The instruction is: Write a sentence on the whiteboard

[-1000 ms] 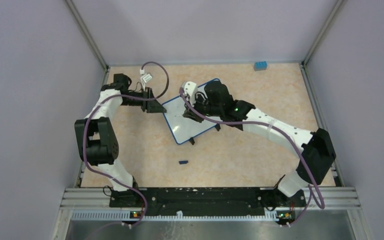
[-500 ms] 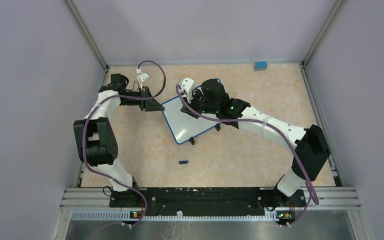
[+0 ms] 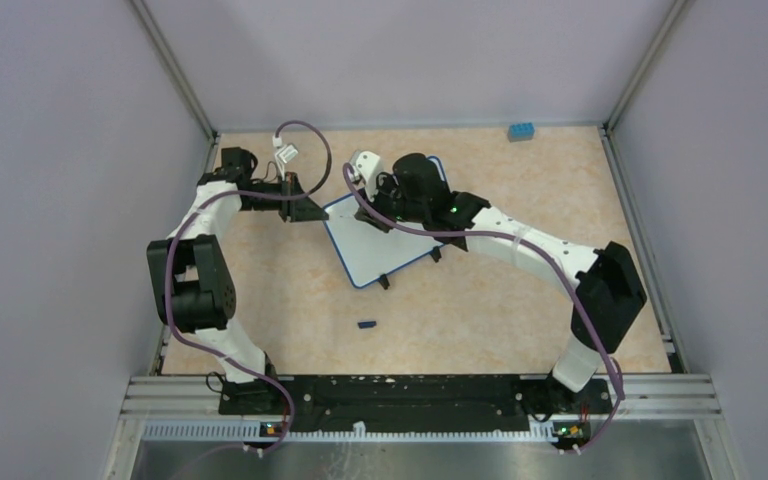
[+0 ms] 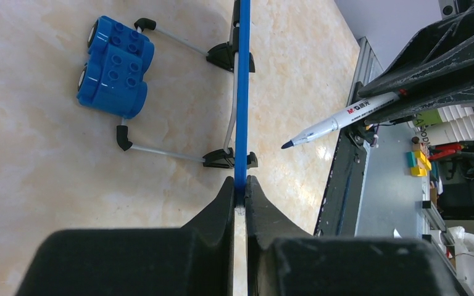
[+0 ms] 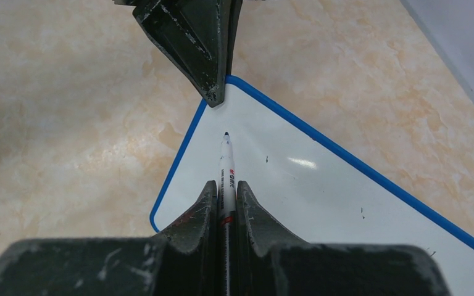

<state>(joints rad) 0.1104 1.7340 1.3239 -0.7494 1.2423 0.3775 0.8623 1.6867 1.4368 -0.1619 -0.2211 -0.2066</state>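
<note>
The overhead view looks down on the table (image 3: 480, 310); close wrist views share the whiteboard (image 5: 296, 203) corner.

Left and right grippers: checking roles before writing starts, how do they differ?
The left gripper pinches the whiteboard by its blue-framed edge; the right gripper pinches a marker. The left gripper sits at the board's corner; the right gripper hangs over its face. Both are shut.

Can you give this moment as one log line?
left hand: shut on whiteboard edge; right hand: shut on pen above whiteboard; visible surface: a few small dark marks
</note>
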